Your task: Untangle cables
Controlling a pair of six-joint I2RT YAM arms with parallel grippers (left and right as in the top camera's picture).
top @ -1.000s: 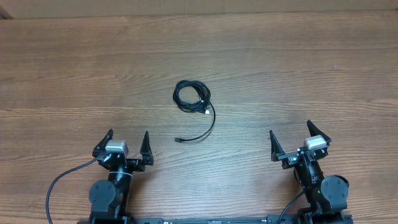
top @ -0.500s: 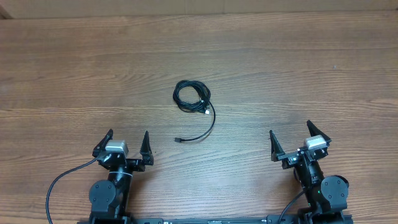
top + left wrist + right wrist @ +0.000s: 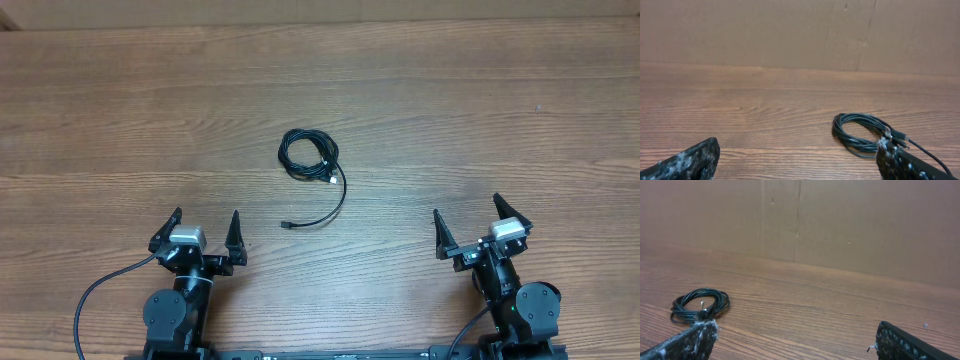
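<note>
At the near edge of the tabletop point(image 3: 480, 100), the left end effector point(image 3: 206, 214) is seen released: its two dark fingers point(image 3: 690, 162) are spread wide and nothing is held between them. The right end effector point(image 3: 467, 207) is likewise released at the near right, with its fingers point(image 3: 905, 342) parted and empty. A thicker black wire point(image 3: 95, 295) is seen looping out from the left end effector toward the near left edge. Both end effectors are positioned well apart from the black cable point(image 3: 343, 195), which is laid on the tabletop beyond them, roughly midway between the two arms and slightly nearer the left one. Its nearest part is a small plug point(image 3: 287, 225). From there a single strand is curved to the right and away, up to a tight round coil point(image 3: 326, 152) of several turns. A silver-tipped end is seen at the coil's near right side, close to where the strand leaves it. In the left wrist view the coil point(image 3: 837, 134) is found ahead and to the right, its near edge partly hidden by the right-hand finger. In the right wrist view the coil point(image 3: 724, 301) is found ahead and to the left, just above the left-hand finger. Beyond the cable only wood grain is shown, and the far side is closed off by a brown cardboard wall point(image 3: 765, 30).
</note>
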